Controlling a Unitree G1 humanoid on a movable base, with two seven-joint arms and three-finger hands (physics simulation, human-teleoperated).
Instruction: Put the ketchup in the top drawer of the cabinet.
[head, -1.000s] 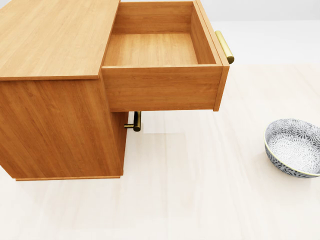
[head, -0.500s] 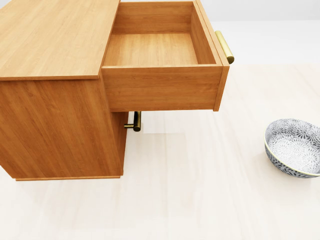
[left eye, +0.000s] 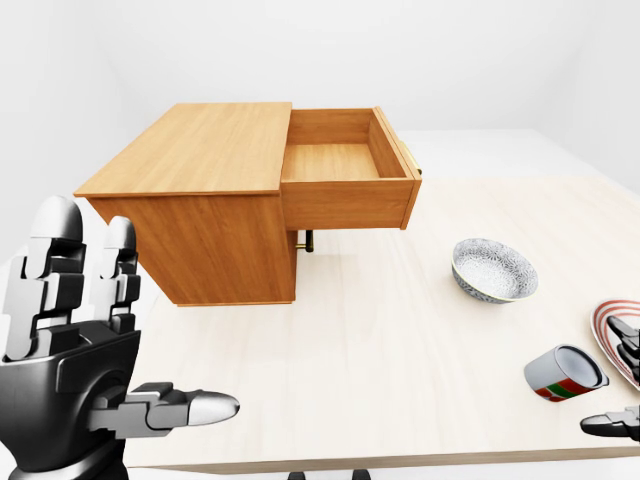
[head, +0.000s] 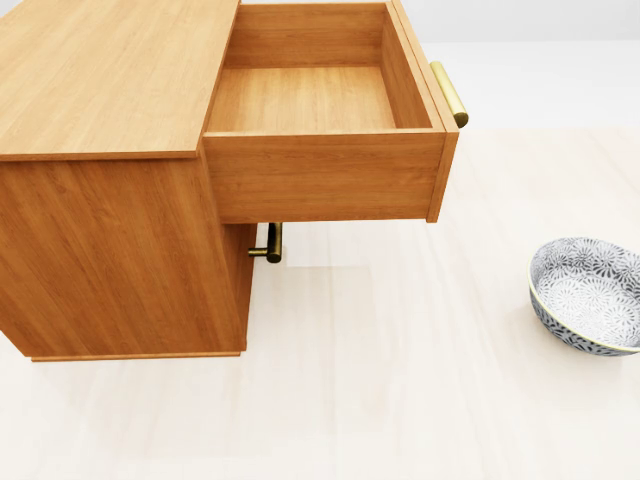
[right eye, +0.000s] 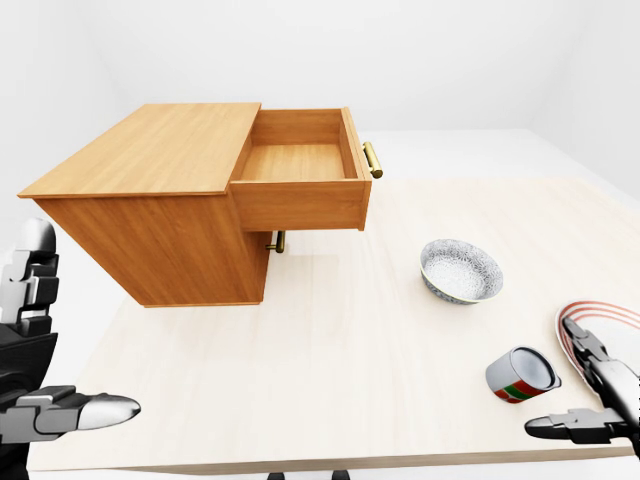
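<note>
The wooden cabinet (head: 110, 80) stands on the pale table, its top drawer (head: 310, 100) pulled out with nothing inside and a brass handle (head: 449, 93) on its right end. A small red, white and green container (right eye: 522, 377) lies on its side near the table's bottom-right edge; I cannot tell whether it is the ketchup. My right hand (right eye: 565, 385) hovers just right of it, fingers spread, touching nothing. At the bottom left of the left-eye view my left hand (left eye: 140, 320) is raised, fingers upright, thumb out, holding nothing. Neither hand shows in the head view.
A blue-and-white patterned bowl (head: 588, 293) sits on the table to the right of the cabinet. A red-striped plate (right eye: 600, 318) lies at the right edge beside my right hand. A lower drawer's brass handle (head: 272, 243) pokes out beneath the top drawer.
</note>
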